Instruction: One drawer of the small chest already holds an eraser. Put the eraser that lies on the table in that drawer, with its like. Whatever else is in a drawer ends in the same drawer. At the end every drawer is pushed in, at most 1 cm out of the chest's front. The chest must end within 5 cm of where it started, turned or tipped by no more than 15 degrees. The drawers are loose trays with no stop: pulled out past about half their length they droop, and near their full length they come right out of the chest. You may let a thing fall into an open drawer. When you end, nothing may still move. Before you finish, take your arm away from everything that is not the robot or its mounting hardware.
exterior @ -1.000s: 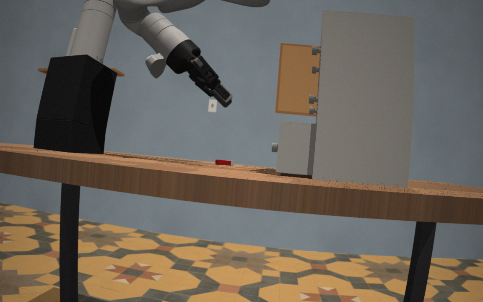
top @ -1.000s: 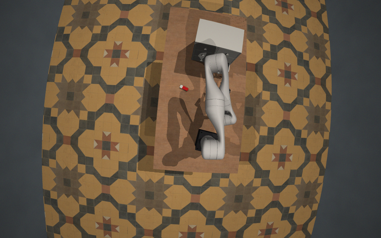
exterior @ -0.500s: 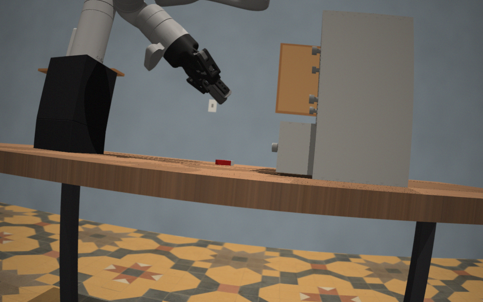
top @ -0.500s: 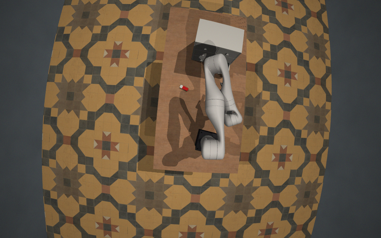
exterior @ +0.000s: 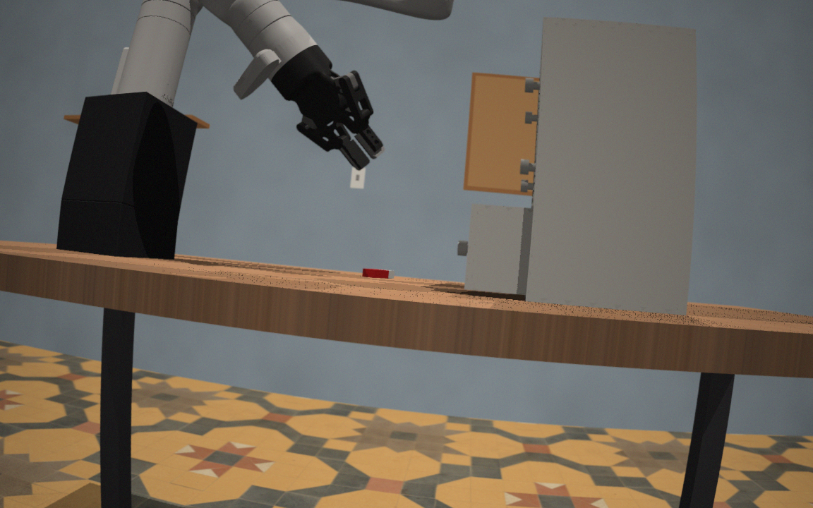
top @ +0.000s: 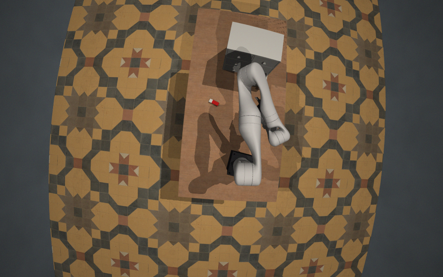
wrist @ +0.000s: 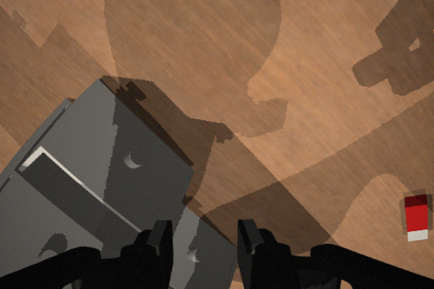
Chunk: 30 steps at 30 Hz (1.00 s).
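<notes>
The red and white eraser [top: 214, 102] lies flat on the wooden table, left of the arm; it also shows in the side view [exterior: 376, 272] and at the right edge of the wrist view [wrist: 416, 219]. The grey chest [top: 254, 41] [exterior: 611, 164] stands at the table's far end. Its bottom drawer [exterior: 497, 248] is pulled partly out; the wrist view shows it from above [wrist: 90, 181], and its contents are hidden. The upper drawers look pushed in. My gripper [exterior: 362, 148] hangs in the air well above the table, in front of the chest and apart from it. Its fingers stand partly apart with nothing between them.
The arm's black base [exterior: 122, 176] stands at the table's near end. The arm's links [top: 250, 113] stretch over the table's middle toward the chest. The eraser lies near the table's left edge.
</notes>
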{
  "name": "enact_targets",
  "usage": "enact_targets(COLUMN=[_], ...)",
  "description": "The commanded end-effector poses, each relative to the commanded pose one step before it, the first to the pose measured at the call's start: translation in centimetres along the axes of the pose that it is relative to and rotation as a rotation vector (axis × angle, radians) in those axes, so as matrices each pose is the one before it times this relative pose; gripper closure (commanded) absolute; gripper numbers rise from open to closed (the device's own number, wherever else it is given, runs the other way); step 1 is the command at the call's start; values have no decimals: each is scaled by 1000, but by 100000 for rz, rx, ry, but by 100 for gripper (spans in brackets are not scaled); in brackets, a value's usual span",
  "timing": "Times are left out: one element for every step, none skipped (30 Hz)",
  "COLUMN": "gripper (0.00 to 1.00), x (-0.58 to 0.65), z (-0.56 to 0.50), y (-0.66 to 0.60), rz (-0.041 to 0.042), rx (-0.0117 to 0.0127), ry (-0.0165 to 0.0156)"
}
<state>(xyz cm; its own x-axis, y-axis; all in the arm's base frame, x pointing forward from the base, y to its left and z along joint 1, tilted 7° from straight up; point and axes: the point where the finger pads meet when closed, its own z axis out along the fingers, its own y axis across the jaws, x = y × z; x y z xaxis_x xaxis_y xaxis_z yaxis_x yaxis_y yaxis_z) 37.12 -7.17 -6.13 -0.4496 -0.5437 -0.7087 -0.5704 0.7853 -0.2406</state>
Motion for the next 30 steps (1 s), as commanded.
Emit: enact_targets(gripper=[67, 67, 67, 67, 67, 67, 67, 67, 67, 67, 67, 67, 67, 67, 67, 67, 67, 67, 67, 67, 67, 67, 67, 67, 67, 67, 67, 67, 67, 67], x=[-156, -27, -38, -28, -39, -33, -36, -38, 0, 0, -32, -44, -35, -43, -41, -38, -46, -38, -48, -43, -44, -49, -40, -53, -45, 0, 0, -49, -50, -45], z=[-241, -109, -104, -111, -106, -110, -109, -109, 0, 0, -112, -107, -112, -108, -110, -111, -107, -111, -107, -108, -108, -106, -109, -103, -106, 0, 0, -104, -103, -105], y=[-361, 21, 23, 22, 24, 24, 24, 25, 0, 0, 25, 26, 26, 27, 27, 27, 28, 27, 28, 28, 28, 28, 28, 29, 28, 0, 0, 28, 28, 28], rz=[-5842, -2519, -2532, -2563, -2572, -2596, -2610, -2622, 0, 0, -2641, -2640, -2658, -2658, -2665, -2672, -2666, -2676, -2665, -2668, -2665, -2656, -2658, -2641, -2640, 0, 0, -2630, -2621, -2615], rx=[-1948, -1172, -1184, -1192, -1202, -1210, -1217, -1224, 0, 0, -1229, -1234, -1238, -1241, -1243, -1245, -1245, -1246, -1245, -1244, -1242, -1240, -1238, -1233, -1231, 0, 0, -1227, -1223, -1219], ry=[-435, 12, -13, 13, -12, 5, 0, -4, 0, 0, 12, -13, 10, -7, 0, 7, -10, 12, -10, 3, 4, -7, 14, -13, 6, 0, 0, -2, -2, 9])
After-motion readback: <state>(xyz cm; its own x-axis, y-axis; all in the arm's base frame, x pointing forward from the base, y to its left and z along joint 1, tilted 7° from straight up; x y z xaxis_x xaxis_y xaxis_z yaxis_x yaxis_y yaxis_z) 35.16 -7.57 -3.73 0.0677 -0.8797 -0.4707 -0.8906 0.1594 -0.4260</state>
